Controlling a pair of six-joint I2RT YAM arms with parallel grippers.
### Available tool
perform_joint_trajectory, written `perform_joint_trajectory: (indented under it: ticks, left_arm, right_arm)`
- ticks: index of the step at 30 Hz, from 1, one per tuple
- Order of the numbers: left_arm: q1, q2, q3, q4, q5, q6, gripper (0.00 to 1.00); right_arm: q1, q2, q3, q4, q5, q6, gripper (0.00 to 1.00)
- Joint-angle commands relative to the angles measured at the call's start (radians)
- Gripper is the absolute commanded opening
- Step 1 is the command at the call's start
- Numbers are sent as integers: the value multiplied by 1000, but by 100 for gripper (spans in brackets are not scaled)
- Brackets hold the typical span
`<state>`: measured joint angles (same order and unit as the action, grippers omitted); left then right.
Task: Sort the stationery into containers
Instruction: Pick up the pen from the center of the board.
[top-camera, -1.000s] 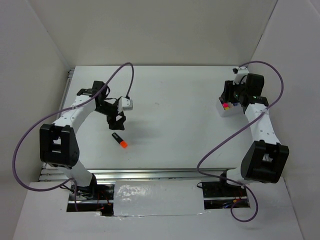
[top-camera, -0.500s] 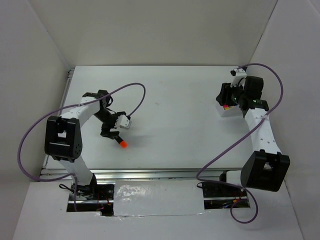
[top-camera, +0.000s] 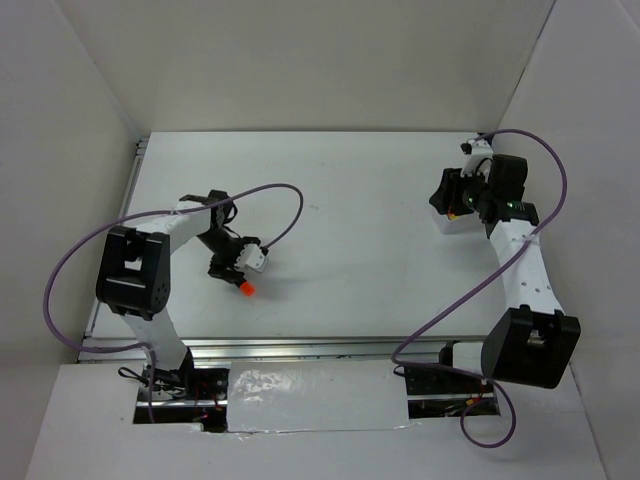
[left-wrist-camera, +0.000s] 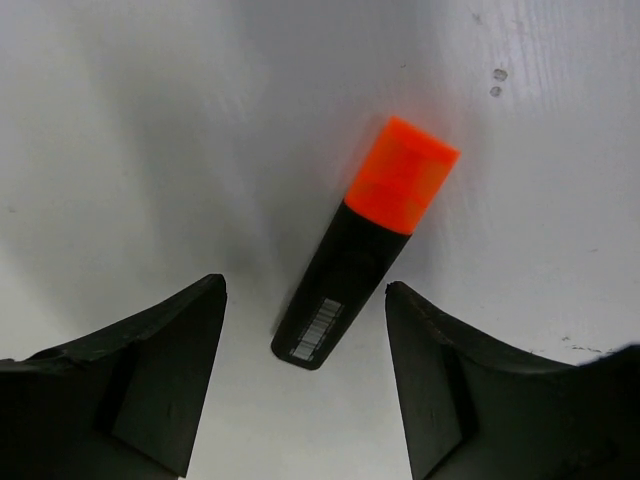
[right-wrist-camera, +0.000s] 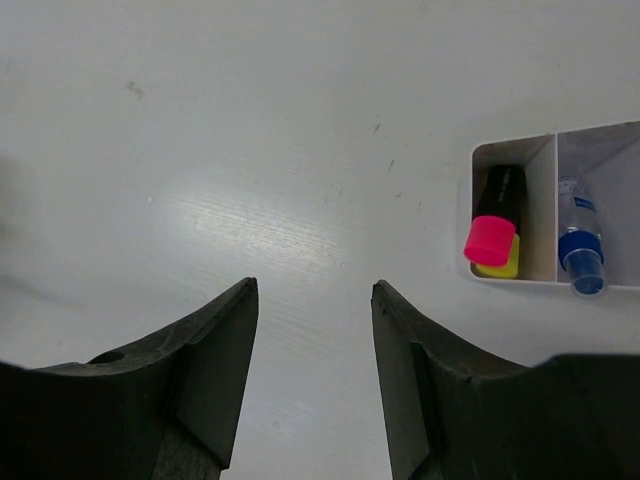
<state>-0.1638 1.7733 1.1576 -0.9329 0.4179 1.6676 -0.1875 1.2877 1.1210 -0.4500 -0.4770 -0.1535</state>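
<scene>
On the table, seen from above, the one loose highlighter lies at about 8 o'clock, well apart from the box, which sits near the table's edge at about 2 o'clock. The left gripper hangs low over the highlighter with its fingers spread wide. In the left wrist view the black butt end lies between the two fingertips, with a gap of bare table on either side, so neither finger touches it. The highlighter lies flat, its orange cap pointing to about 1 o'clock in that view and reaching out past the fingertips; a small barcode label shows near the butt end. The right gripper is held over bare table just beside the box, its fingers also apart and holding nothing. In the right wrist view the box is at about 2 o'clock from the fingers and is cut off by the frame's right edge. Its left compartment holds a black highlighter with a pink cap lying on top of a yellow one. The next compartment, across a thin divider, holds a clear marker with a blue cap.
</scene>
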Motion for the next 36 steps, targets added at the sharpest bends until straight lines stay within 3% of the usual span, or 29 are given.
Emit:
perform_joint_trajectory:
  ticks: [1,7,10,11,14,16,17,20,25,30,36]
  left_arm:
    - [-6,11,-47,49,4,1,76]
    - [-9,14,-94,68,-5,-8,56]
    - [-19,-11,-113,91,8,-48,41]
    - [-22,-27,-99,94,19,-69,31]
    - [-54,-57,-17,100,96,-233,18]
    - [-91,-80,37,124,168,-450,13]
    - [-106,-89,84,146,191,-617,13]
    - [-178,-144,136,213,323,-876,13]
    - [-320,-259,94,454,299,-1231,12]
    - [-420,-272,102,509,155,-1342,12]
    - [-442,-239,126,560,145,-1448,14]
  right_arm:
    - [13,-54,11,-21,-35,22,57]
    - [19,-80,-3,-21,-38,20,58]
    - [22,-91,6,-24,-55,28,58]
    - [22,-94,11,-26,-86,32,58]
    - [33,-111,8,-24,-170,55,58]
    - [46,-117,-4,-9,-212,80,59]
    - [51,-123,-9,-4,-257,92,62]
    - [77,-123,-29,23,-357,152,64]
    - [172,-104,-46,54,-469,229,63]
    - [269,-87,-56,85,-506,311,61]
    - [391,-88,-122,181,-447,404,61]
